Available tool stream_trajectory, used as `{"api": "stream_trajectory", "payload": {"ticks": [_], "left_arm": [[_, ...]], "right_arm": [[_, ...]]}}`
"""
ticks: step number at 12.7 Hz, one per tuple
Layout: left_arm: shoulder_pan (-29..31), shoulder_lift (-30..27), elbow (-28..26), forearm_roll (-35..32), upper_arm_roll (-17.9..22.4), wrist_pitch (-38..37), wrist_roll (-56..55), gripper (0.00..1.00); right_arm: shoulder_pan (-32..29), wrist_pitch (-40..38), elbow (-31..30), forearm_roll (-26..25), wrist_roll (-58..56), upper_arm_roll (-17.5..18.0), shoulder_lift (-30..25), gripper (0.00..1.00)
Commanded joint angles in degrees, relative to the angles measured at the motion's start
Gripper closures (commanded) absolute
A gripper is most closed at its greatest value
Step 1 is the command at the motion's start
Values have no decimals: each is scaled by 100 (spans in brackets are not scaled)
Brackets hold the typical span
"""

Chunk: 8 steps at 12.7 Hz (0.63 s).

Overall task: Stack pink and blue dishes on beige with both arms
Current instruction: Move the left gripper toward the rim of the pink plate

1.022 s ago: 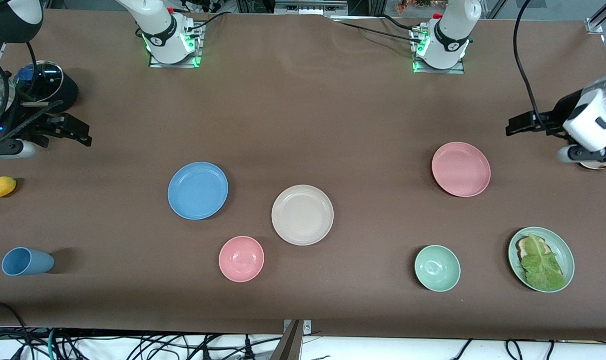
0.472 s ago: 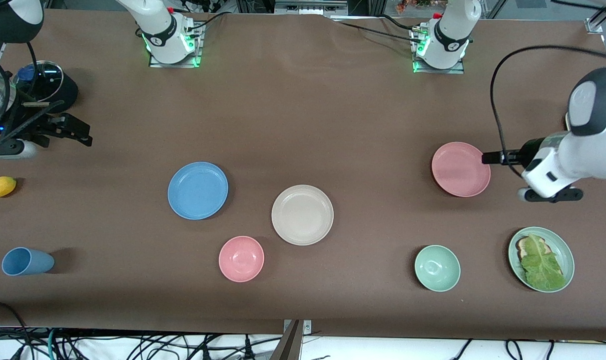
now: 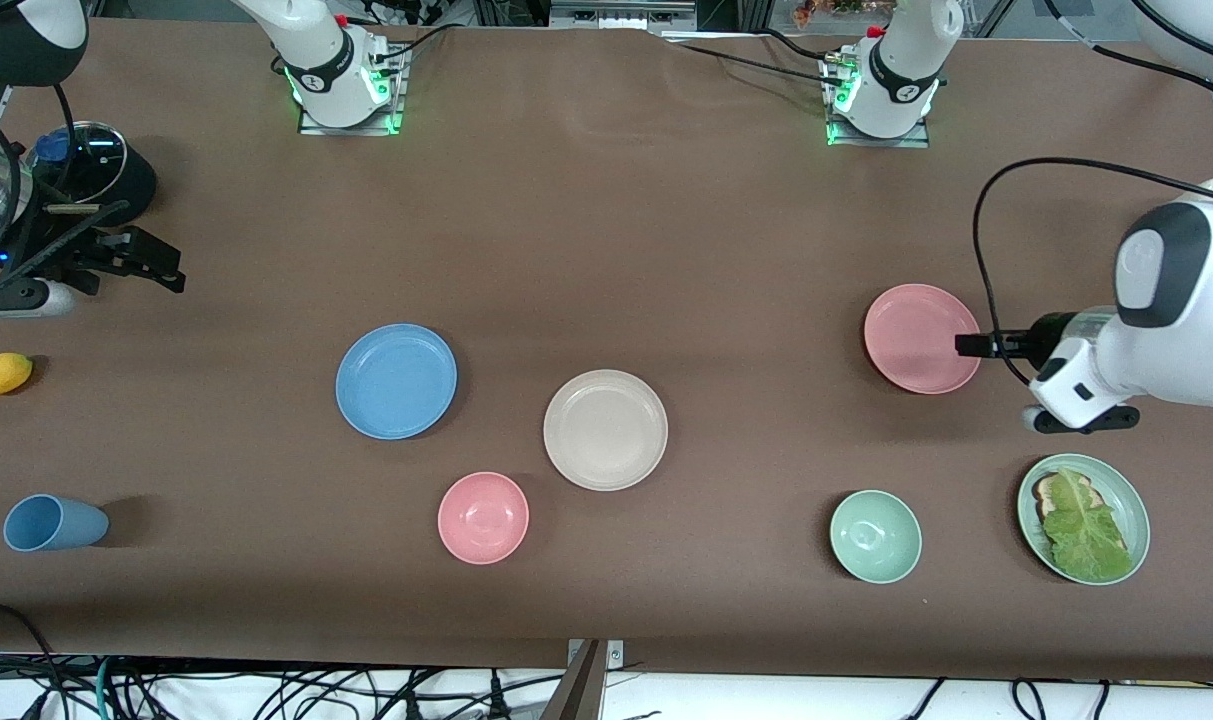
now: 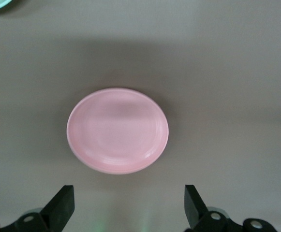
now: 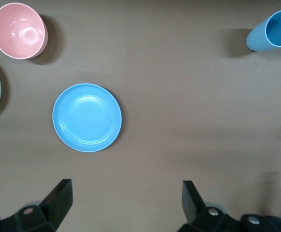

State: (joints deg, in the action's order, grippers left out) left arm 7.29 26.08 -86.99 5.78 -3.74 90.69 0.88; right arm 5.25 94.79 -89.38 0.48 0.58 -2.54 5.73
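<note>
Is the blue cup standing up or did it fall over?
Standing up. The blue cup stands upright on the table, its open mouth facing up.

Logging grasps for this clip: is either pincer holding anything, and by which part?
Nothing held. Left pincer open in the air, still well off the pink plate; right pincer open, waiting.

I'm working in a robotics lab: two arm bases [image 3: 341, 75] with green status lights are bolted along one edge of a brown-covered table [image 3: 606, 230], loose cables [image 3: 266, 690] tangle below the edge nearest the front camera, and aluminium framing [image 3: 616, 12] stands past the bases.
</note>
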Motion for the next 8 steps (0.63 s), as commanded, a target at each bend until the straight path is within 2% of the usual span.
{"api": "stream_trajectory", "payload": {"ticks": [1, 3, 5, 8], "left_arm": [[561, 55, -378, 476, -31, 500, 1218, 0], [782, -164, -1044, 1010, 39, 1061, 2105, 0], [871, -489, -1949, 1406, 127, 1896, 2949, 0], [897, -701, -2585, 1619, 189, 2417, 3470, 0]], "right_arm": [[-16, 22, -71, 84, 30, 17, -81, 0], [-16, 39, -71, 84, 30, 17, -81, 0], [-16, 48, -71, 84, 30, 17, -72, 0], [-16, 57, -71, 84, 30, 17, -81, 0]]}}
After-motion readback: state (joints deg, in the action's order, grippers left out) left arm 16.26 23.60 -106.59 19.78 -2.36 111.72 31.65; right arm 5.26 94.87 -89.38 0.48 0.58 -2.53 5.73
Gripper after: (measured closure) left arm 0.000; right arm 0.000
